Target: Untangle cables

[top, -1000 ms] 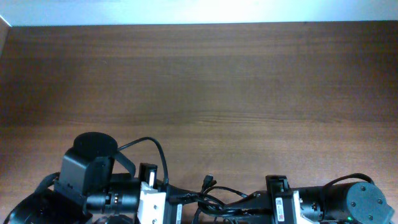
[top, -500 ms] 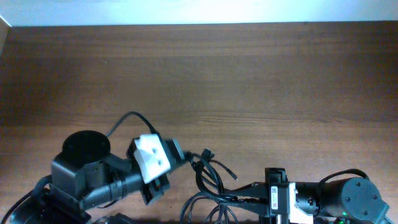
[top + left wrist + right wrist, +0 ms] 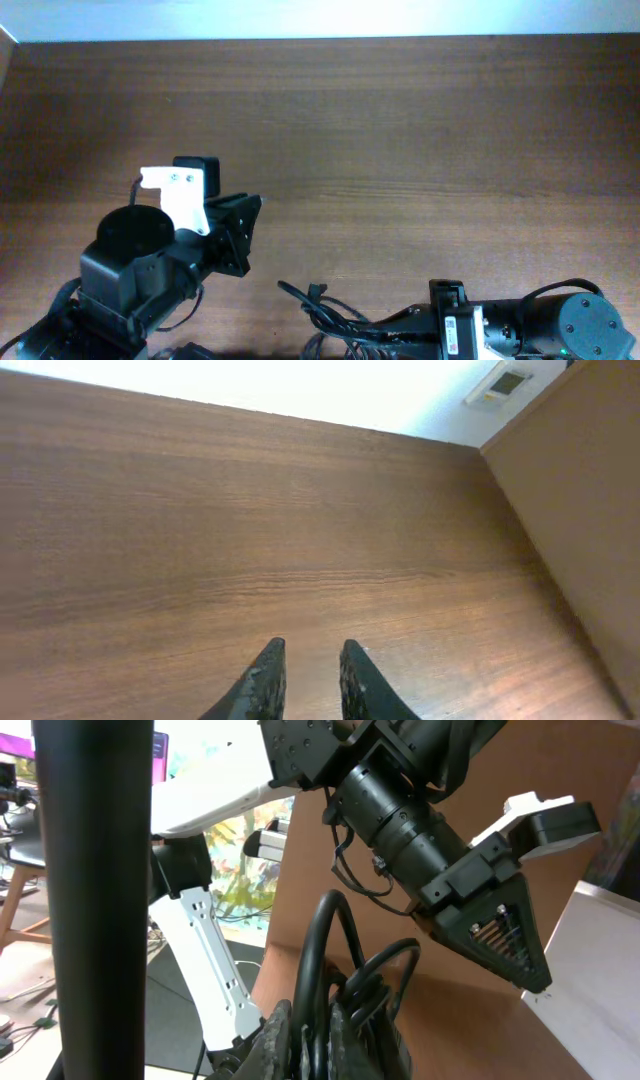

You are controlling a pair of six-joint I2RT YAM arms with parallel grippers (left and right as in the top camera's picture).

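Note:
The cables are thin black cords in a tangled bunch at the near edge of the table, with one plug end sticking up. My right gripper is raised at their right side and is shut on a bundle of the cables, which loop upward between its fingers. My left gripper is raised and well to the left of the bunch, touching none of it. In the left wrist view it is open a little, with only bare wood between its fingertips.
The brown wooden table stretches away from both arms to a pale wall at the back. A wooden side panel rises at the table's edge. The left arm's base and right arm's body crowd the near edge.
My left gripper has let go of the cables, opened a little, and swung away to the left. The cable bunch has dropped back toward the near edge. The right gripper keeps its hold.

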